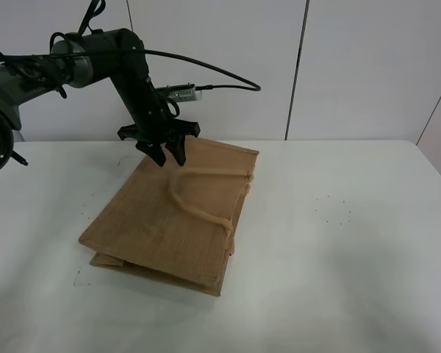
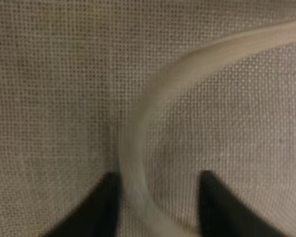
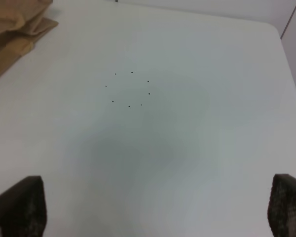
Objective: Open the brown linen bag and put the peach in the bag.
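The brown linen bag [image 1: 165, 224] lies flat on the white table, left of the middle, with a beige loop handle [image 1: 195, 209] resting on its upper face. My left gripper [image 1: 170, 159] is open and points down at the bag's far end. In the left wrist view its two dark fingers [image 2: 101, 210] stand on either side of the handle [image 2: 153, 98], well above the weave [image 2: 49, 74]. My right gripper [image 3: 154, 207] is open and empty over bare table. It does not show in the exterior view. A corner of the bag [image 3: 10, 29] shows in the right wrist view. The peach is out of view.
The white table [image 1: 338, 257] reaches to the right and front of the bag. A small ring of black dots [image 3: 128, 89] marks its right half and also shows in the exterior view [image 1: 332, 209]. White wall panels stand behind the table.
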Robot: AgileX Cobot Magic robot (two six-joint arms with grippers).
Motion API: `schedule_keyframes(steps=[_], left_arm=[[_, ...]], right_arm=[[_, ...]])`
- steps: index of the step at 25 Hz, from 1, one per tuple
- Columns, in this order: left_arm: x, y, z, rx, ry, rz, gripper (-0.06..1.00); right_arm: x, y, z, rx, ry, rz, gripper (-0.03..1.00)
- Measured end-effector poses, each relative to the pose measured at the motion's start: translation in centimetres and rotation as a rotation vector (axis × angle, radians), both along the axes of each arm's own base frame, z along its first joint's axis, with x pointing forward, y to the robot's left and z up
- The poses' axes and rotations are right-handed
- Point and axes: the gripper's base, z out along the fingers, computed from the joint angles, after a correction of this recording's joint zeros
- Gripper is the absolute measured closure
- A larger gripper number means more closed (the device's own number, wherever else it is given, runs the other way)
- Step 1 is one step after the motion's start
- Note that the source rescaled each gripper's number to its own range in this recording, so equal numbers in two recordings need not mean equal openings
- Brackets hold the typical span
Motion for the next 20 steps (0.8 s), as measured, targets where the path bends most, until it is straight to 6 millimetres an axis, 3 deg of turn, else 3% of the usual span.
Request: schedule_keyframes(steps=[3, 10, 13, 20], left_arm=[[0.0, 0.0, 0.0, 0.000, -0.003, -0.006, 0.14], [0.5, 1.5, -0.1, 0.102, -0.041, -0.014, 0.11], [1.5, 4.4, -0.1, 0.143, -0.049, 0.047, 0.11], [3.0, 14.5, -0.2, 0.174, -0.016, 0.255, 0.11]], right_arm=[[0.0, 0.0, 0.0, 0.000, 0.000, 0.000, -0.03], [0.0, 0.0, 0.0, 0.000, 0.000, 0.000, -0.03], [0.0, 0.0, 0.0, 0.000, 0.000, 0.000, -0.03], [0.0, 0.0, 0.0, 0.000, 0.000, 0.000, -0.03]])
